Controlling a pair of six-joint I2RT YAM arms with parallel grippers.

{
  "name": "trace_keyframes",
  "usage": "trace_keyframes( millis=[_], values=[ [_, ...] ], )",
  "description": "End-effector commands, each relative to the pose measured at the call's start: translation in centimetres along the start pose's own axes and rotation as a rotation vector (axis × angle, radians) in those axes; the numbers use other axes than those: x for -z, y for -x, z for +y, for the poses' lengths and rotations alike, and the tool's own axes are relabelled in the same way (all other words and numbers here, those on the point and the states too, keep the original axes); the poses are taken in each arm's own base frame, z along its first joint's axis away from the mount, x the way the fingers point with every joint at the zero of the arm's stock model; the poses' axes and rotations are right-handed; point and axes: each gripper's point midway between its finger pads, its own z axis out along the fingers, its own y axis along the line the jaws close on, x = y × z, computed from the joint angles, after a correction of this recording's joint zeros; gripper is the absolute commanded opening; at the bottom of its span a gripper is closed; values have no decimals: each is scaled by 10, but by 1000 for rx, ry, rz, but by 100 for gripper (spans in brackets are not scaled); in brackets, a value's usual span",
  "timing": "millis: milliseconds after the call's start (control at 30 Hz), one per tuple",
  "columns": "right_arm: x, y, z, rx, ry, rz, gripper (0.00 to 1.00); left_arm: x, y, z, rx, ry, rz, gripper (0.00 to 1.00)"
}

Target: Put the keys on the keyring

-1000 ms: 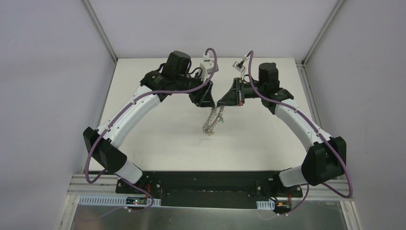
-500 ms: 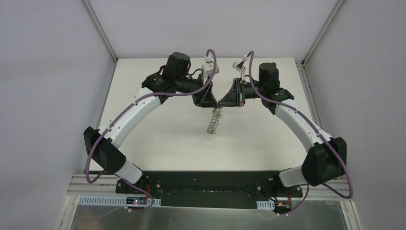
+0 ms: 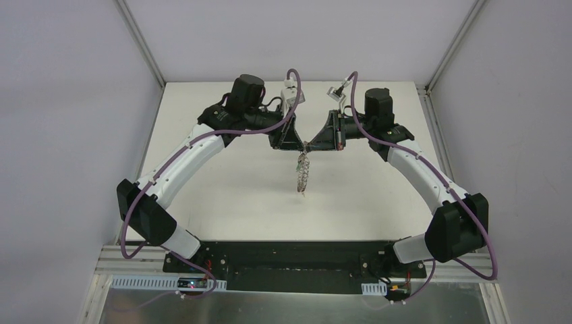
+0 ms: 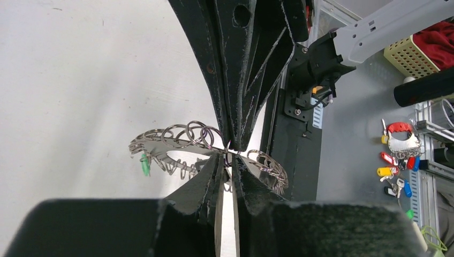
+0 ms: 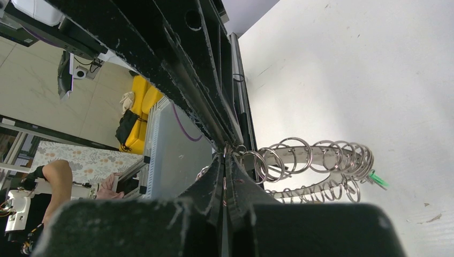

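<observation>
The keyring (image 3: 302, 172), a grey metal band fringed with wire rings, hangs above the table from the spot where both grippers meet tip to tip. My right gripper (image 5: 225, 158) is shut on a ring at the keyring's (image 5: 316, 158) top. My left gripper (image 4: 228, 160) faces it, jaws almost together, with a small ring of the keyring (image 4: 176, 140) pinched between its tips. In the top view the left gripper (image 3: 299, 143) and right gripper (image 3: 311, 144) touch. A green key (image 4: 144, 165) dangles from the loop's far end, and it also shows as the green key (image 5: 378, 178) in the right wrist view.
The white table (image 3: 222, 196) lies beneath the hanging loop, walled on three sides. The black base plate (image 3: 297, 260) runs along the near edge. Off the table, the left wrist view shows a bunch of coloured key tags (image 4: 399, 171) and a yellow basket (image 4: 415, 51).
My left gripper has moved in against the right gripper and its jaws have narrowed onto a ring. The keyring has swung from a slanted curve to hang narrower and straighter.
</observation>
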Motion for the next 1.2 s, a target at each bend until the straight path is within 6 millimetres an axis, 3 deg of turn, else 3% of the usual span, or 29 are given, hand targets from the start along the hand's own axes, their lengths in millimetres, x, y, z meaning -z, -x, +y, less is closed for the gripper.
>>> trace_keyframes(
  millis=[0, 100, 367, 667, 900, 1167],
  values=[
    [6, 12, 21, 118, 36, -26, 0, 8, 14, -18, -32, -57, -50, 7],
    [6, 11, 21, 116, 34, -27, 0, 7, 17, -18, -26, -65, -54, 0],
    [7, 9, 21, 142, 25, -26, 1, 11, 22, -15, 7, -21, -29, 0],
    [13, 4, 19, 237, -30, 8, 30, 32, 27, -22, 12, 82, 42, 0],
    [15, 16, 38, 319, -24, 19, 45, 32, 18, -34, -4, 66, 137, 0],
    [10, 14, 54, 398, -3, 60, 52, 30, 18, -53, -15, -24, 136, 0]
  ],
)
